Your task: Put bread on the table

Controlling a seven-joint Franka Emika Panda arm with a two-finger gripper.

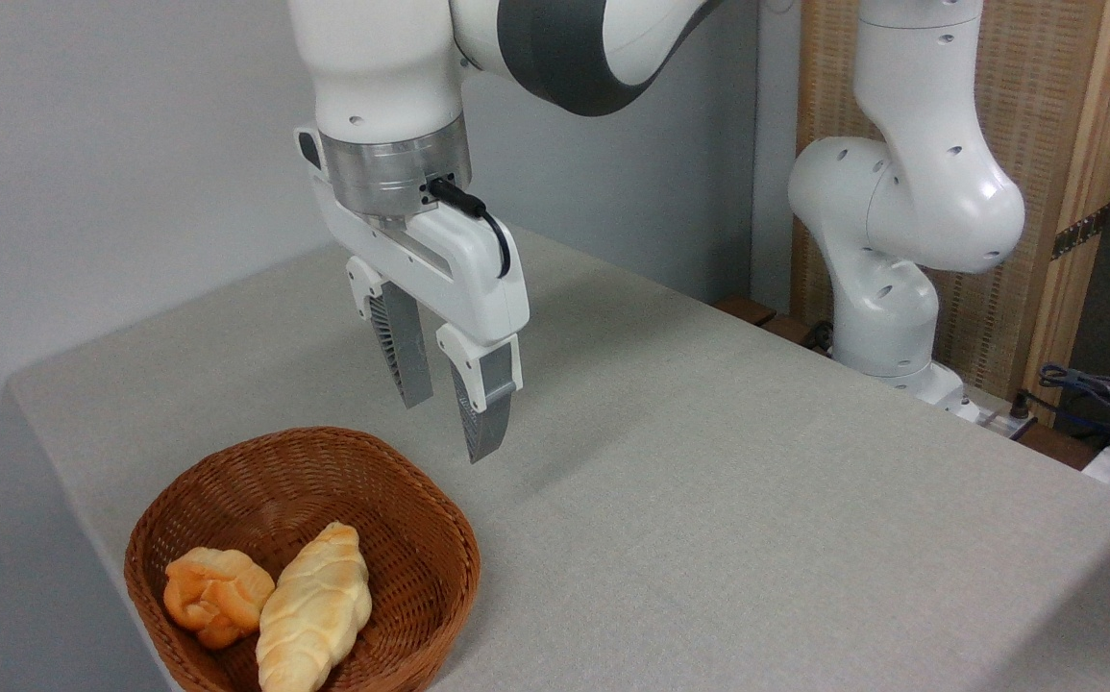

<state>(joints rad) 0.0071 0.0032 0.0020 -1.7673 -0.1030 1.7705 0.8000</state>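
The bread [216,594], a small orange-golden knotted bun, lies in the front left of a brown wicker basket [391,500] near the table's front left corner. A longer pale-yellow braided loaf [316,607] lies against it on the right. My gripper [446,428] hangs in the air above the basket's far right rim, pointing down. Its two grey fingers stand apart with nothing between them. The table [708,481] is covered in light-grey cloth.
The arm's white base [886,288] stands at the table's far right edge. Cables and small devices [1107,404] lie beyond the right edge. A grey wall runs behind the table and along its left side.
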